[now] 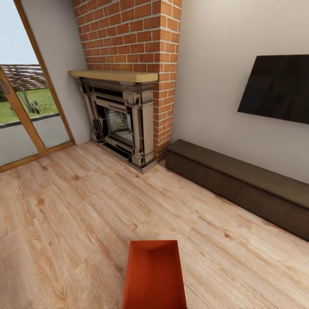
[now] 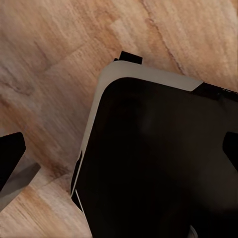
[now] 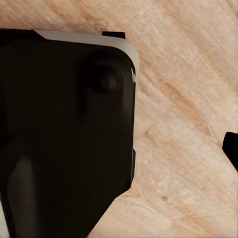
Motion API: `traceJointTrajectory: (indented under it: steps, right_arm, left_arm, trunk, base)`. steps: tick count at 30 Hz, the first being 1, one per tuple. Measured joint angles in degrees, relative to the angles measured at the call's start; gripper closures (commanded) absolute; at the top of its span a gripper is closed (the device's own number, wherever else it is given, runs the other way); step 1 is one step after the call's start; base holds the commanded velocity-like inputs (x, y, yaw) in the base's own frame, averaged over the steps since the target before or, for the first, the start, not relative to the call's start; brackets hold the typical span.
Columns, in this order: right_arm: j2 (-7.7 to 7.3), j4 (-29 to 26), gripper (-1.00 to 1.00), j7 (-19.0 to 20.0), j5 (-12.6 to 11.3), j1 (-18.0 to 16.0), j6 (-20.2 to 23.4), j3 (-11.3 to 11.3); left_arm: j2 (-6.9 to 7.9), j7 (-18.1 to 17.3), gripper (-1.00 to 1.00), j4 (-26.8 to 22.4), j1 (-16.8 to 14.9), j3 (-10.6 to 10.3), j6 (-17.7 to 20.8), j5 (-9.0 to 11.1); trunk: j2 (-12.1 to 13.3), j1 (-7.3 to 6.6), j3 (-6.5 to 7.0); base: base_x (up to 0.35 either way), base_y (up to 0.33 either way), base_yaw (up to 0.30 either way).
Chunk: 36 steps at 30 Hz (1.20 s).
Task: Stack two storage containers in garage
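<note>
One orange-red storage container (image 1: 154, 277) rests on the light wood-plank floor of the living room, at the bottom centre of the head view. It is lidless, and the frame edge cuts off its near end. In the left wrist view my left gripper (image 2: 119, 158) is open, its dark fingertips (image 2: 10, 156) far apart at the picture's two sides with nothing between them. In the right wrist view my right gripper (image 3: 119, 148) shows one dark fingertip (image 3: 232, 148) at the edge, standing wide. Both grippers hang above my own black base and hold nothing.
A red-brick fireplace (image 1: 128, 86) stands ahead. A long low dark cabinet (image 1: 240, 189) runs along the right wall under a black screen (image 1: 277, 88). Wood-framed glass doors (image 1: 25, 107) are at the left. My black, pale-rimmed base (image 2: 158, 163) sits under both wrists on the plank floor (image 1: 86, 206).
</note>
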Motion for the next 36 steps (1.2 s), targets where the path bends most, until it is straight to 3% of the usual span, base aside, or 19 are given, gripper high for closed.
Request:
traceJointTrajectory:
  steps: [36]
  right_arm:
    - [0.0,0.0,-1.0,0.0,0.03,0.0,0.0,0.0]
  left_arm:
    - [0.0,-0.01,-1.0,0.0,0.0,0.0,0.0,0.0]
  trunk:
    - [0.0,0.0,-3.32]
  base:
    - [0.0,0.0,0.0]
